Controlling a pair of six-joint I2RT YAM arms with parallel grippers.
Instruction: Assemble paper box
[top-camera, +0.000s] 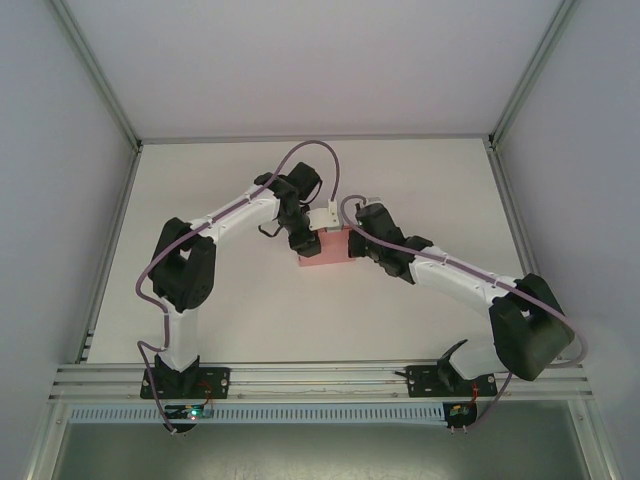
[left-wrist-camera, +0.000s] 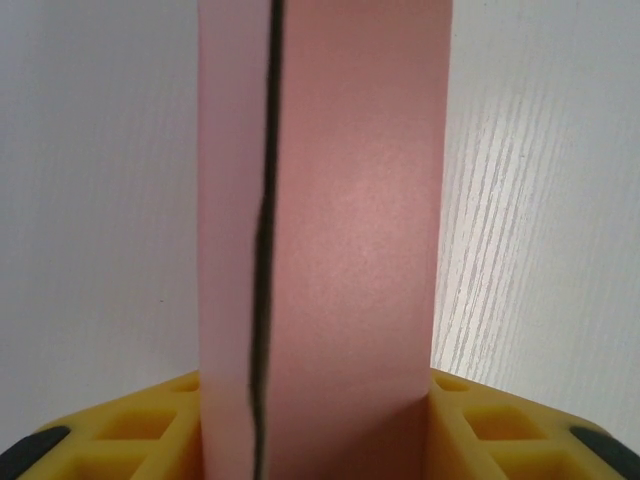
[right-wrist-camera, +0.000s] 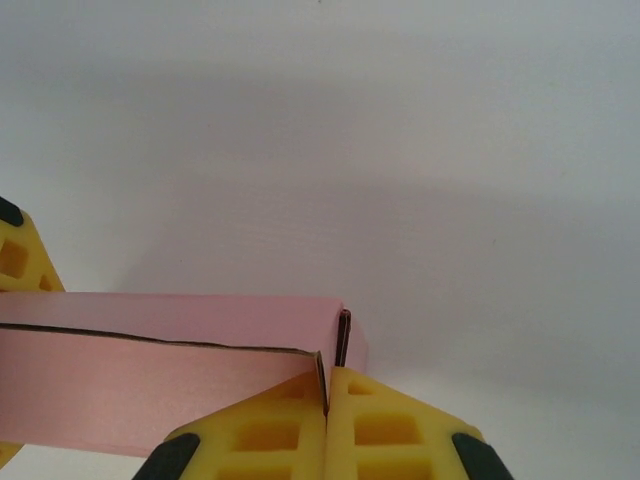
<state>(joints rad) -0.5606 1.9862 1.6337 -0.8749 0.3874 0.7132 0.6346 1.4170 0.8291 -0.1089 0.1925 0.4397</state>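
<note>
Left fingers (left-wrist-camera: 500, 425) clamping the box (top-camera: 325, 250) and right fingers (right-wrist-camera: 400, 430) pinched on its end wall, midway between the surface's (top-camera: 250, 320) side edges; uneven pulling could crease the card or widen its gaping seam.

Pink paper box (top-camera: 326, 246), folded, mid-table, a dark seam along its face
</note>
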